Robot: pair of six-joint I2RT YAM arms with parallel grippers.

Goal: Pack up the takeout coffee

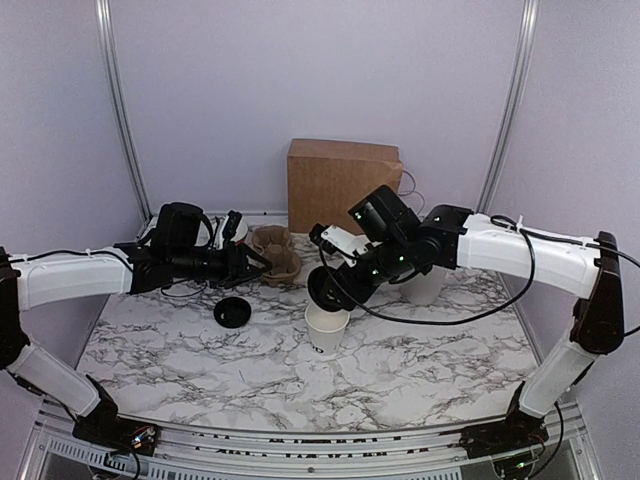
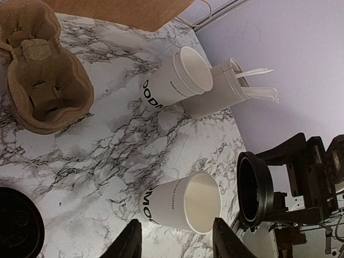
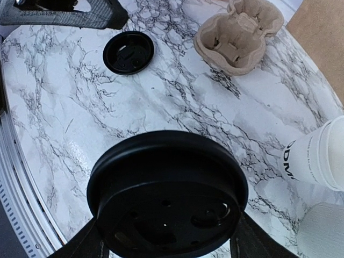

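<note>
Black round lid [image 3: 166, 199] clamped in right claw [image 3: 166, 239] over lidless white cup [image 1: 327, 328]; left claw [image 2: 176, 239] gapes empty.

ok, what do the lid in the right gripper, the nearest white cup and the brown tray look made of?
Lid: looks like moulded black plastic, semi-gloss, with sheen and embossed detail.
Cup: likely paper, matte white, rolled rim, black printed lettering.
Tray: probably moulded paper pulp, matte brown, with a rough fibrous surface and soft edges.
</note>
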